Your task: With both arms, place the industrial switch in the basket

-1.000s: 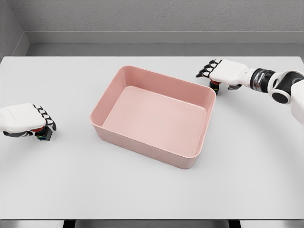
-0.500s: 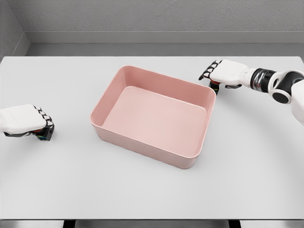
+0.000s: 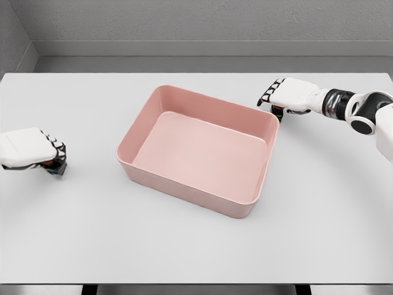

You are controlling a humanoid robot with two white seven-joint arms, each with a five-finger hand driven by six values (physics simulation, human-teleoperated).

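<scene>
one switch gripped — left robot hand (image 3: pixel 27 149) lifted slightly, right robot hand (image 3: pixel 287 95) nearer basket (image 3: pixel 199 157)

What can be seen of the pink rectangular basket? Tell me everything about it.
The pink rectangular basket is an open, lidless tub with rounded corners, smooth matte walls that look like plastic, and a flat floor. It holds nothing. It stands upright on the white table near its middle, turned at an angle to the table's edges. Neither hand touches it.

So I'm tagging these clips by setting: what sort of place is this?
Likely a simulated tabletop test cell: a plain white table, bare grey walls, and only a pink basket between the two robot hands.
</scene>
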